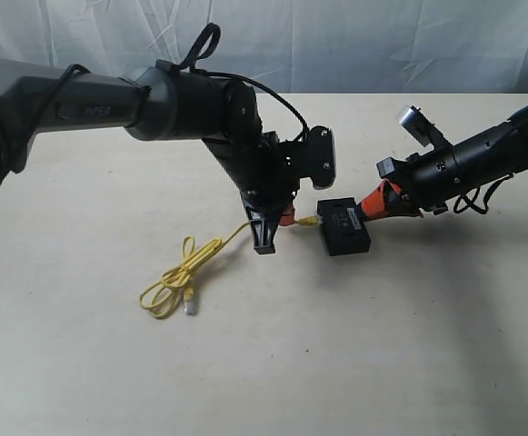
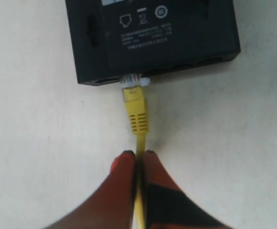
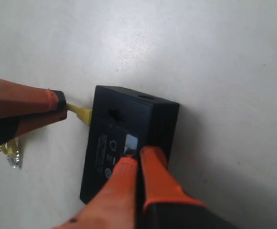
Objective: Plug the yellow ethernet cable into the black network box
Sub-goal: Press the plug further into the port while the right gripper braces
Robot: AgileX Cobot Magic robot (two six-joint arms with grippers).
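The black network box (image 1: 343, 229) lies flat on the table at centre. The yellow ethernet cable (image 1: 174, 280) trails from a loose coil at the left to the box. In the left wrist view its yellow-booted plug (image 2: 135, 102) has its clear tip at the mouth of a port in the box's side (image 2: 152, 38). My left gripper (image 2: 138, 155) is shut on the cord just behind the plug. My right gripper (image 3: 138, 161) is shut, and its orange tips rest on the box's top (image 3: 105, 143) by the white label. The cable's free plug (image 1: 190, 306) lies by the coil.
The pale table (image 1: 382, 345) runs wide around the box, with a white cloth backdrop (image 1: 354, 45) behind it. The left arm's dark bulk (image 1: 200, 104) hangs over the table's left half. In the right wrist view, the left gripper's fingers (image 3: 33, 107) are beside the box.
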